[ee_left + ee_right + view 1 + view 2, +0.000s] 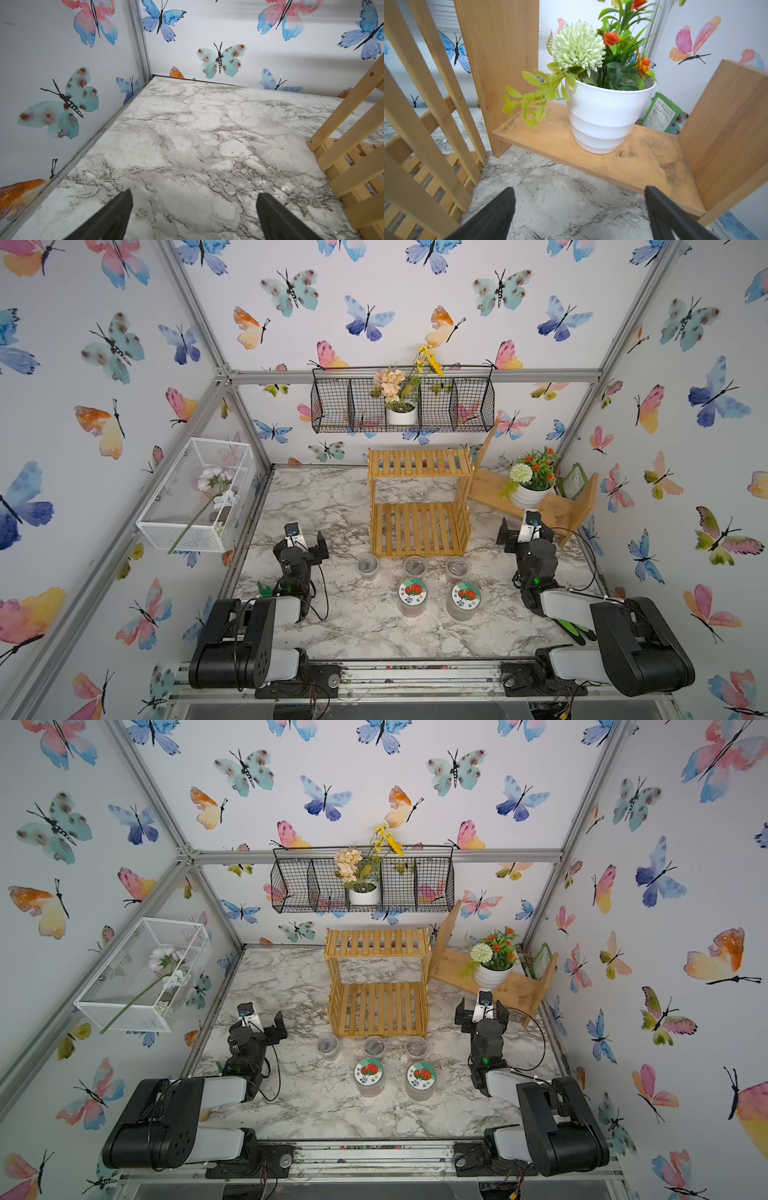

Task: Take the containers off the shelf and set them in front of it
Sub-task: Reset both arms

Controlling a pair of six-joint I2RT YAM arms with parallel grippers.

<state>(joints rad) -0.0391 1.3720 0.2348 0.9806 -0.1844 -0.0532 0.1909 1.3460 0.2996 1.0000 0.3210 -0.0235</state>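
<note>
Cups [414,565] and jars [412,591] stand at six o'clock from your shelf [417,526]. Your left gripper [194,193] and right gripper [579,190] gape, empty.

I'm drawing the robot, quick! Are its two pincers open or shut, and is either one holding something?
Left pincer: open, holding nothing.
Right pincer: open, holding nothing.
</note>
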